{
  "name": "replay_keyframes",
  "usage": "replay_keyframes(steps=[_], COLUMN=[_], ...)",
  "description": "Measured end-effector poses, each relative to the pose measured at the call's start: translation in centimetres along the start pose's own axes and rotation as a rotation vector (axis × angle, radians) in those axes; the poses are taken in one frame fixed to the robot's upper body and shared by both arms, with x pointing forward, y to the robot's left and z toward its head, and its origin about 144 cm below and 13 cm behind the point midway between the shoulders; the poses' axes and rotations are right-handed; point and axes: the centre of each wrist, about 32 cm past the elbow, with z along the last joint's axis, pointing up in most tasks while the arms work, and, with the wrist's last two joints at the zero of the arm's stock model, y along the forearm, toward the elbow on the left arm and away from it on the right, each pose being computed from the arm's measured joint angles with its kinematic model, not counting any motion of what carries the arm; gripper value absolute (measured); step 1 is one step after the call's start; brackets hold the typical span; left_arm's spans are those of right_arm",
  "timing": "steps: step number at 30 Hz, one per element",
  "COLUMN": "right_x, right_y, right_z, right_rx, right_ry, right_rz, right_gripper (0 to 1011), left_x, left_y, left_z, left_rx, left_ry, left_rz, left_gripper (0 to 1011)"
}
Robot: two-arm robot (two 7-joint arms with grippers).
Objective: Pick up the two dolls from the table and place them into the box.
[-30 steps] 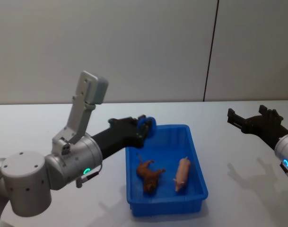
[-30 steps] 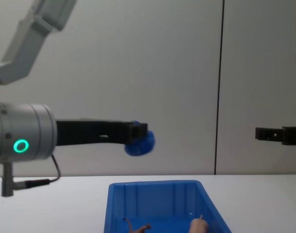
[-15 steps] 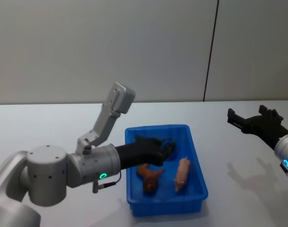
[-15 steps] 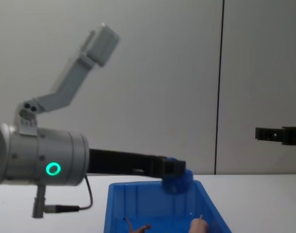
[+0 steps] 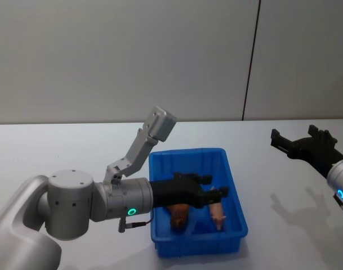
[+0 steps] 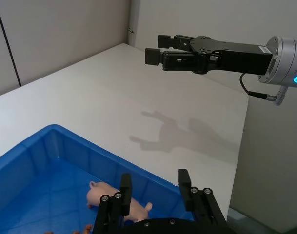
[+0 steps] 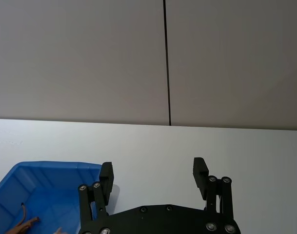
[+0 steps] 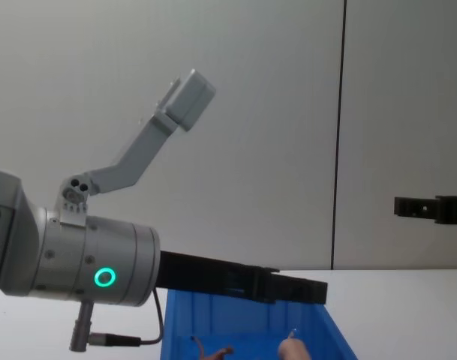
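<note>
Both dolls (image 5: 218, 209) in the box (image 5: 234, 198), open left tool (image 5: 215, 194) now lower over them, blue object gone

The left hand (image 5: 216, 194) covered most of the lion (image 5: 179, 215) in the head view; the chest view's lower edge cut off the box (image 8: 326, 330).

plain grey wall (image 5: 132, 56), dark vertical seam (image 5: 251, 62)

Left claw (image 5: 216, 194) has swung from above the box's (image 5: 234, 198) far-left corner down into the box, now low over the lion (image 5: 180, 214) and pink doll (image 5: 218, 211). Blue object formerly between its fingers gone; fingers now spread.
</note>
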Motion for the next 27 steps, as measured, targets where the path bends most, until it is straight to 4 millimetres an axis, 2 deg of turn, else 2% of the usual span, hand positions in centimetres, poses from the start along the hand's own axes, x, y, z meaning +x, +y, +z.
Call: replay_keyframes(steps=[5, 9, 10, 15, 27], right_x=[0.0, 0.0, 0.0, 0.0, 0.0], right_y=[0.0, 0.0, 0.0, 0.0, 0.0], right_z=[0.0, 0.0, 0.0, 0.0, 0.0], right_rx=[0.0, 0.0, 0.0, 0.0, 0.0], right_ry=[0.0, 0.0, 0.0, 0.0, 0.0], right_rz=[0.0, 0.0, 0.0, 0.0, 0.0], right_gripper=[1001, 1001, 1001, 1001, 1001], left_x=[0.1, 0.2, 0.2, 0.0, -0.9], left_y=[-0.3, -0.4, -0.4, -0.2, 0.9], left_z=[0.0, 0.0, 0.0, 0.0, 0.5], left_rx=[0.011, 0.014, 0.014, -0.007, -0.098], left_ry=[0.005, 0.005, 0.005, -0.008, -0.071], left_rz=[-0.013, -0.016, -0.016, 0.006, 0.129], left_gripper=[743, 809, 871, 996, 1001])
